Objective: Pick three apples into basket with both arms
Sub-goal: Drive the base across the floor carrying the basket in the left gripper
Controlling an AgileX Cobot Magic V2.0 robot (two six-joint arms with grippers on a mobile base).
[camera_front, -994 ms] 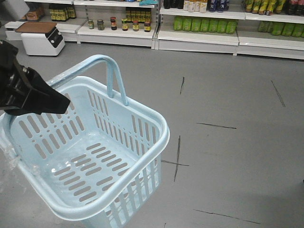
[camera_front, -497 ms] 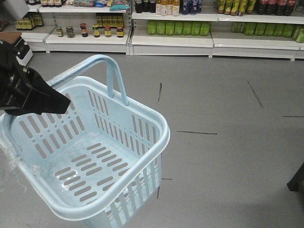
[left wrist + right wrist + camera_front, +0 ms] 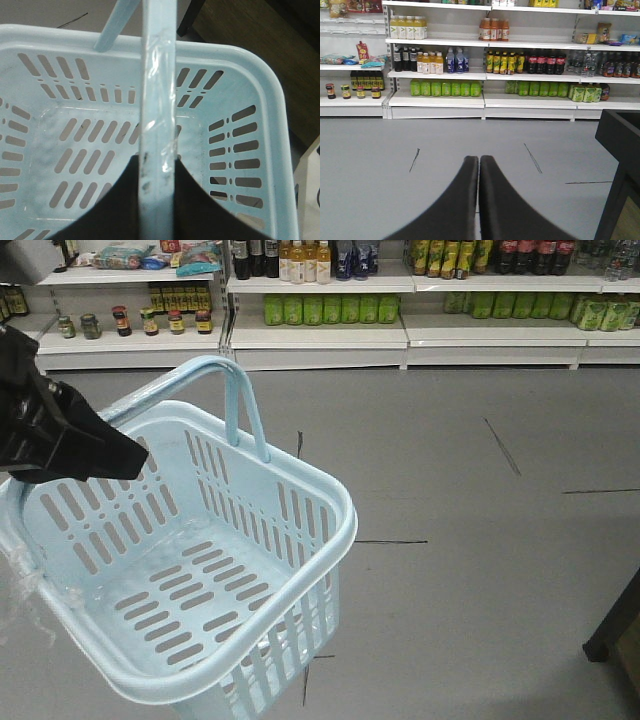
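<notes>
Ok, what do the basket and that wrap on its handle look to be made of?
The basket looks like moulded plastic, pale blue and glossy: light glints on its slotted bottom. The wrap on its handle seems clear film or tape, wrinkled and shiny; which one, I cannot tell.

The basket [image 3: 345, 525] runs off the bottom and left edges of the front view. The left gripper [image 3: 125, 455] is cut by the left edge there; in its wrist view the dark fingers [image 3: 115, 200] hide the basket's near floor. The right gripper [image 3: 478, 165] is cropped at its base. Labels on the far bottles [image 3: 442, 88] are too small to read. A dark frame [image 3: 620, 145] is cut off at right.
</notes>
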